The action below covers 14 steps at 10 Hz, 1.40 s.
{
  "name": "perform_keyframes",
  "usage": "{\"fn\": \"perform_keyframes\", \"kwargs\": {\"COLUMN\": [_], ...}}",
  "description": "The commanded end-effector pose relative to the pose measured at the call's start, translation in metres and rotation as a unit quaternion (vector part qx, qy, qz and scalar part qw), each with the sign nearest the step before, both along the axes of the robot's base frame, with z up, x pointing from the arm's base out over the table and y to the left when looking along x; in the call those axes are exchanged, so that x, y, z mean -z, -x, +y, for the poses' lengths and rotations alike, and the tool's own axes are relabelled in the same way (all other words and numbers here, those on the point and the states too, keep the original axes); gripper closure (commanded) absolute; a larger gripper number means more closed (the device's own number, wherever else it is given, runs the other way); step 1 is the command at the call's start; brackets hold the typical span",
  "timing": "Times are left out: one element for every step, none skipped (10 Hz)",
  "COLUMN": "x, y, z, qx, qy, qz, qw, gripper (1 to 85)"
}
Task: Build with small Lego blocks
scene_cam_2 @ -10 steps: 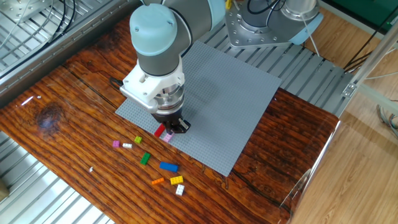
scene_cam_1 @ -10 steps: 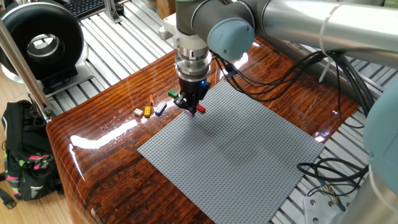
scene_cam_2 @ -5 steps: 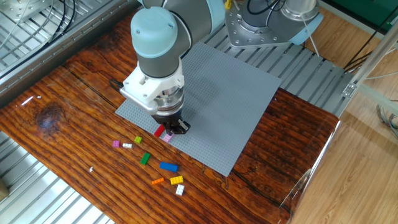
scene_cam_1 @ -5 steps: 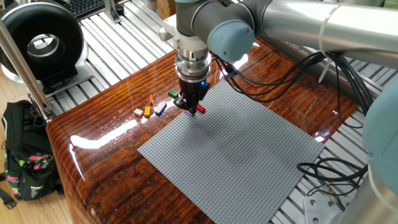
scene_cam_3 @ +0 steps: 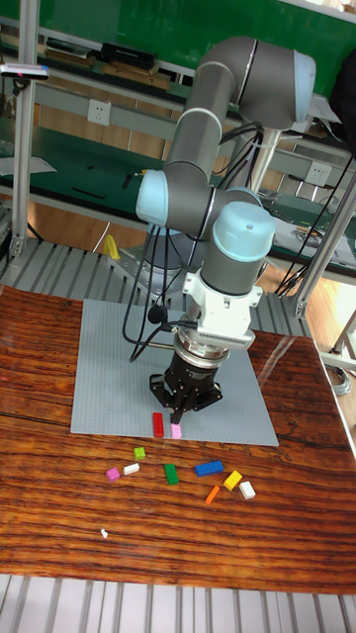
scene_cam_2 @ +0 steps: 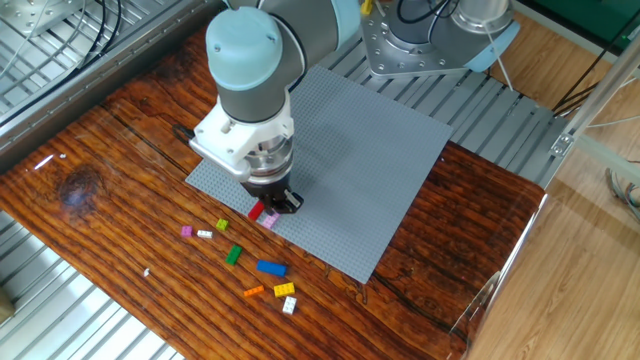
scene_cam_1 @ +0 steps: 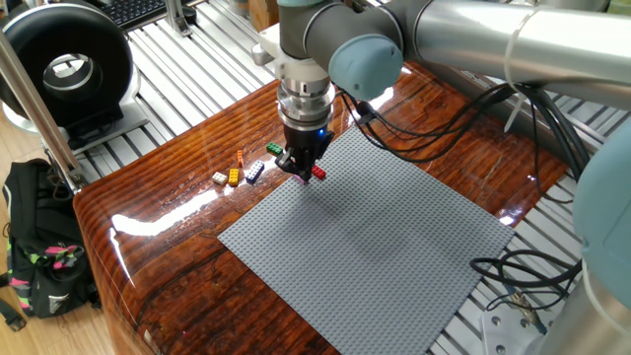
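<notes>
Arm shifted slightly; claw (scene_cam_2: 277,205) stays over red brick (scene_cam_2: 256,211), pink brick (scene_cam_2: 269,220).

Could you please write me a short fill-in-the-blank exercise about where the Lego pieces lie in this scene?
1. The red brick and the pink brick lie side by side on the grey ____.
2. The gripper hangs just above the ____ brick.
3. The blue brick lies on the bare ____ table.

Missing words: baseplate; pink; wooden
</notes>
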<state>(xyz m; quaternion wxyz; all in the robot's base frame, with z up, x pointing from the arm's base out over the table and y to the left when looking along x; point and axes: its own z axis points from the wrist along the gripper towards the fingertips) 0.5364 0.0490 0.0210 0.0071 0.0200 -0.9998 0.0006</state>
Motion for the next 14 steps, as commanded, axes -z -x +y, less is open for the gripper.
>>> {"fn": "perform_keyframes", "kwargs": {"x": [-0.019,-0.030,-0.040,-0.049,-0.055,-0.056,-0.053,-0.048,-0.046,-0.045,-0.044,-0.042,-0.040,-0.038], "y": [-0.007,-0.020,-0.043,-0.056,-0.059,-0.062,-0.065,-0.071,-0.073,-0.075,-0.078,-0.080,-0.084,-0.087], "z": [-0.002,0.002,0.008,0.016,0.023,0.025,0.026,0.028,0.027,0.026,0.026,0.027,0.028,0.031], "qx": [0.004,0.008,0.019,0.027,0.030,0.029,0.028,0.028,0.028,0.027,0.026,0.026,0.026,0.027], "qy": [0.001,0.001,0.002,0.001,-0.005,-0.004,-0.004,-0.005,-0.001,0.000,-0.001,0.000,0.000,-0.001], "qz": [-0.008,-0.030,-0.069,-0.085,-0.081,-0.077,-0.077,-0.080,-0.081,-0.083,-0.084,-0.084,-0.086,-0.087], "qw": [1.0000,0.9995,0.9974,0.9960,0.9962,0.9966,0.9967,0.9964,0.9963,0.9962,0.9961,0.9961,0.9960,0.9958], "gripper": [84.0,84.0,84.0,84.0,84.0,84.0,84.0,84.0,84.0,84.0,84.0,84.0,84.0,84.0]}}
